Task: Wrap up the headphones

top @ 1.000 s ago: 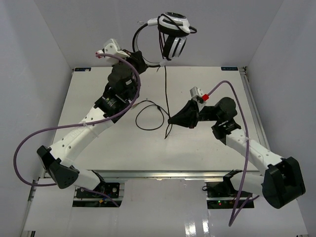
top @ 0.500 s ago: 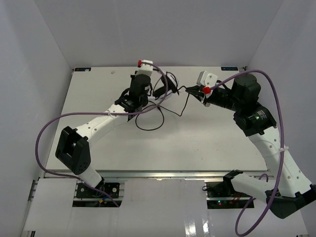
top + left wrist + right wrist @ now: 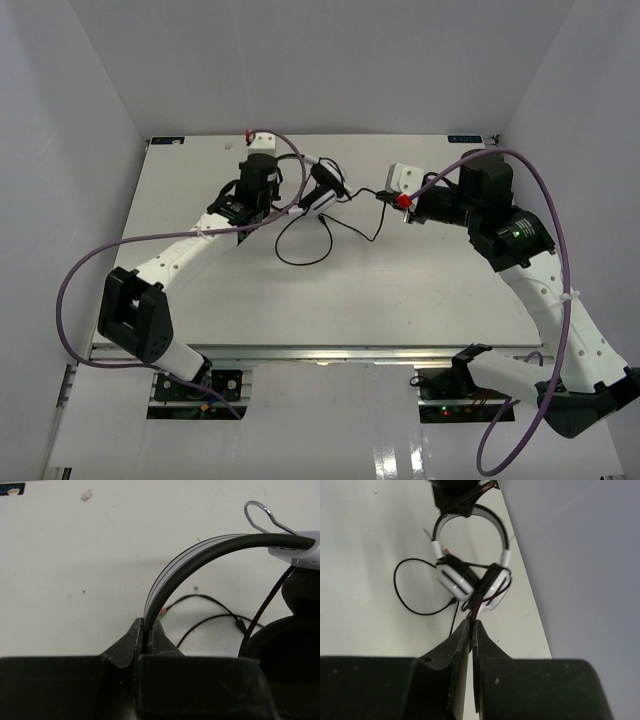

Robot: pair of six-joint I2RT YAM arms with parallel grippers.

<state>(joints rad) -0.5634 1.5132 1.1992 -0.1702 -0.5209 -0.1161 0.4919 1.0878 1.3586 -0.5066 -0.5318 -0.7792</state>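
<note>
The white headphones (image 3: pixel 325 184) with black pads hang low over the table's rear middle. My left gripper (image 3: pixel 297 190) is shut on their black headband (image 3: pixel 200 550), which rises out of the jaws in the left wrist view; its fingertips (image 3: pixel 131 636) pinch it. An ear pad (image 3: pixel 292 650) sits at the right there. My right gripper (image 3: pixel 381 195) is shut on the thin black cable (image 3: pixel 362 222) just right of the headphones. In the right wrist view the headphones (image 3: pixel 470 580) show cable turns across the cups, and the gripper (image 3: pixel 471 623) holds the strand just below them. Loose cable (image 3: pixel 300 243) loops on the table.
The white table (image 3: pixel 440 290) has white walls at the back and on both sides. Purple arm cables (image 3: pixel 100 270) arc beside each arm. A small mark (image 3: pixel 86 495) lies on the table near the back edge.
The left arm has brought the headphones down from high at the back to about a hand's length above the table. The right gripper has risen and moved rearward with the cable, now close beside the headphones.
</note>
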